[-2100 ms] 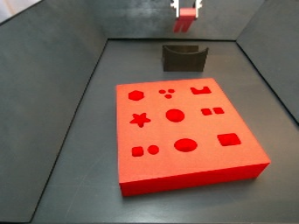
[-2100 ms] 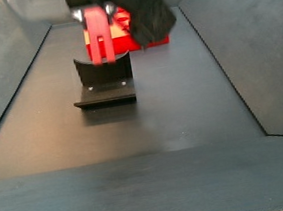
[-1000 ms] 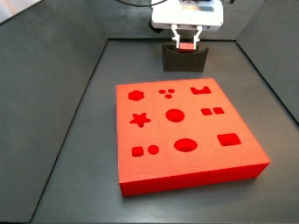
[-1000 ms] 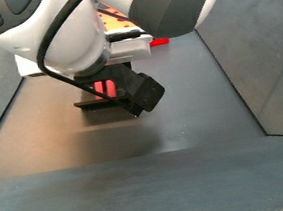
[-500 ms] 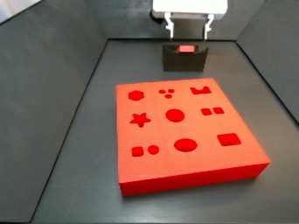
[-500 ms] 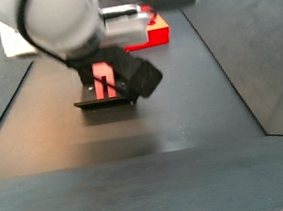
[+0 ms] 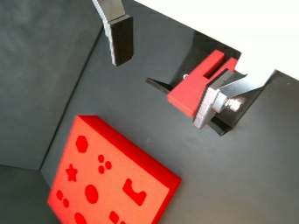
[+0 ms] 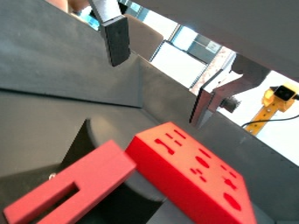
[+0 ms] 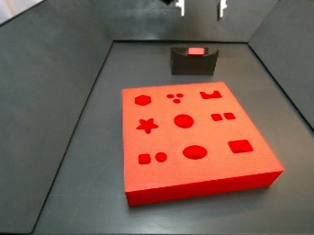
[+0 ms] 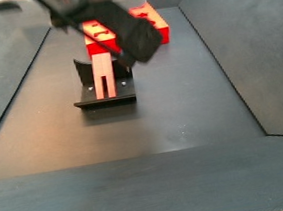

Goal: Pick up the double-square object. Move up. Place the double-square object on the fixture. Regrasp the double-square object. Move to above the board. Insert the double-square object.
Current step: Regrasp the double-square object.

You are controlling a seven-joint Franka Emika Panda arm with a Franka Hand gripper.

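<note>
The double-square object (image 9: 194, 51) is a small red block resting in the notch of the dark fixture (image 9: 194, 63) at the far end of the floor. In a side view it leans at a slant on the fixture (image 10: 105, 98). My gripper (image 9: 201, 8) is open and empty, straight above the fixture and clear of the block. Both wrist views show the fingers wide apart, with the gripper (image 7: 166, 70) over the block (image 7: 201, 79) and the fixture (image 7: 160, 85). The gripper (image 8: 163, 68), the block (image 8: 76, 184) and the fixture (image 8: 82, 144) also show there. The red board (image 9: 196, 138) lies nearer the middle.
The board (image 7: 105, 179) (image 8: 193, 166) lies flat on the dark floor close to the fixture; in a side view it shows behind the fixture (image 10: 148, 20). Sloping dark walls (image 9: 61, 64) enclose the floor on both sides.
My gripper came down with the block, set it on the fixture, opened, and has risen straight up empty. The block stays on the fixture.
</note>
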